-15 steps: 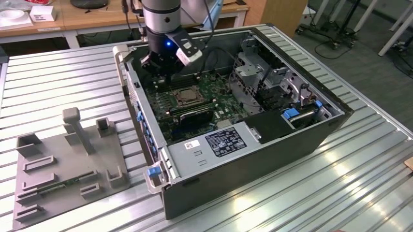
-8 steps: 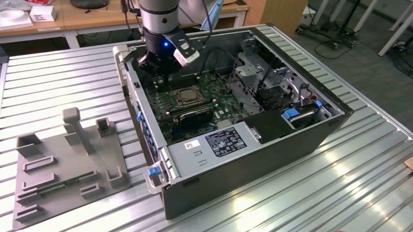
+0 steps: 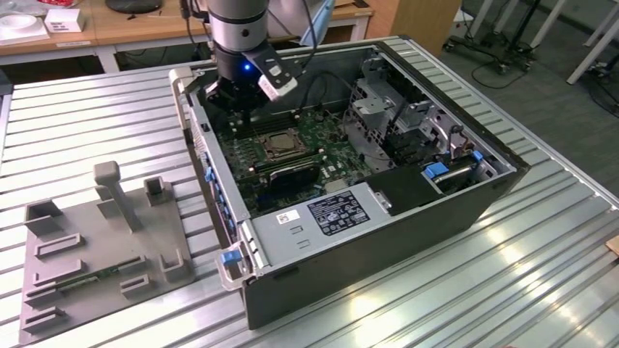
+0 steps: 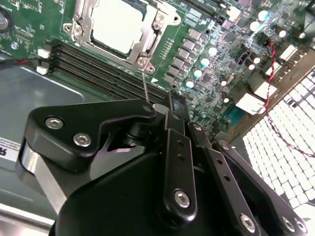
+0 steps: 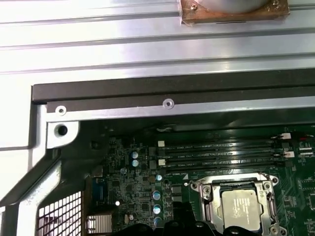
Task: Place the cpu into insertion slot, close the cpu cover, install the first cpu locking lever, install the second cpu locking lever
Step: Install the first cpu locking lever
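The cpu (image 4: 117,23) (image 5: 242,207), a pale square chip, lies in the insertion slot (image 3: 277,143) on the green board inside the open computer case. The cpu cover (image 4: 82,20) (image 5: 210,195), a silvery frame, lies flat around it. A thin wire locking lever (image 4: 143,87) rises from the socket's corner and ends against the side of my gripper (image 4: 170,101). In the exterior view my gripper (image 3: 237,109) hangs inside the case just behind the socket, toward the back wall. Its black links converge and the fingers look shut. The gripper (image 5: 172,223) shows dark in the first wrist view.
Long black memory slots (image 4: 98,69) (image 5: 216,152) run beside the socket. The case wall (image 5: 147,91) stands close behind. A metal drive cage (image 3: 387,109) and cables fill the case's right side. A grey fixture plate (image 3: 97,246) lies on the slatted metal table (image 3: 541,246).
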`<state>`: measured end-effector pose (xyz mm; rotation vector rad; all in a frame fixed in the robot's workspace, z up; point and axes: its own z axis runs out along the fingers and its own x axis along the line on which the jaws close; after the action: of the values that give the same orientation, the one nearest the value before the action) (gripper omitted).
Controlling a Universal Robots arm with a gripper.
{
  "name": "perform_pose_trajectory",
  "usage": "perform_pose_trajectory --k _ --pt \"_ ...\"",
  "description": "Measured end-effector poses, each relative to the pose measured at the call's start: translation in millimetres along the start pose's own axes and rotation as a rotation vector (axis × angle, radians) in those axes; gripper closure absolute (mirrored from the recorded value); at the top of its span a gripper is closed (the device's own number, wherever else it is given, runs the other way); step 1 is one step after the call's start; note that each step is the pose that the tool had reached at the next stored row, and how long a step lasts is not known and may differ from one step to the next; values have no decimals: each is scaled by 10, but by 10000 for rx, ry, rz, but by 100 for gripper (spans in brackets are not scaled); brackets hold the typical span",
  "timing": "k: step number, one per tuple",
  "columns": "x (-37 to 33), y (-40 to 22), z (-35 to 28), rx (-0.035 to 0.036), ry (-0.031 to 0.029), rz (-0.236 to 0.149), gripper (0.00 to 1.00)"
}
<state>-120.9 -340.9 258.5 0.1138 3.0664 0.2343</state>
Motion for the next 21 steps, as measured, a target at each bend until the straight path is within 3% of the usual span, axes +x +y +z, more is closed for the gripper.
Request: perform_pose_trajectory --k 10,16,21 --pt "44 36 5 -95 -2 6 90" --pt "56 69 15 -115 -1 7 90" --pt "58 83 31 -184 -22 8 90"
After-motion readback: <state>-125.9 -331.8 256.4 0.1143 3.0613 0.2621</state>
